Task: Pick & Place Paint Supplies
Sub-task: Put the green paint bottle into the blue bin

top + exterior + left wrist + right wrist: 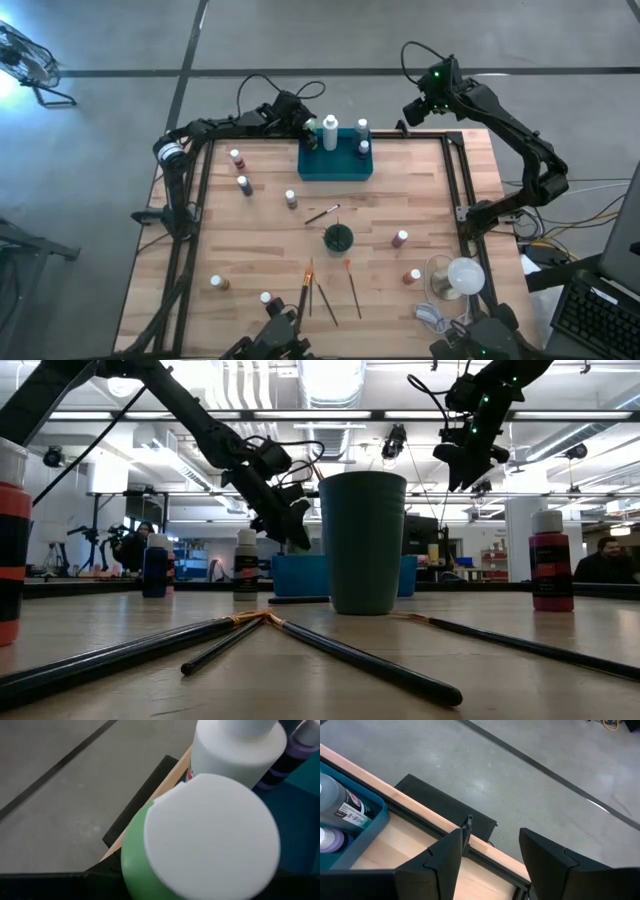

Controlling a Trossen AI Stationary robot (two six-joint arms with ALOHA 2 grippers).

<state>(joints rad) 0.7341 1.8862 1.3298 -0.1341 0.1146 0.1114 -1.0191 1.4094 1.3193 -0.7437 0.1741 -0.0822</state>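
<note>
Holding a green bottle [200,840] clamped, the left pincer [308,128] sits at the teal tray's [335,170] left end, white bottle [330,130] just beside. Loose bottles, brushes [322,290] and a dark cup [338,237] dot the counter [260,250]. Right pincer [487,855] hangs apart, empty, past the far edge. Labels unreadable.

We see an evenly lit table [330,260] from above, with a bright glare at the far floor corner. At table height, ceiling lights [330,375] flare and near paintbrushes [330,650] blur. Just past our left fingers, the green bottle [200,850] is out of focus.
</note>
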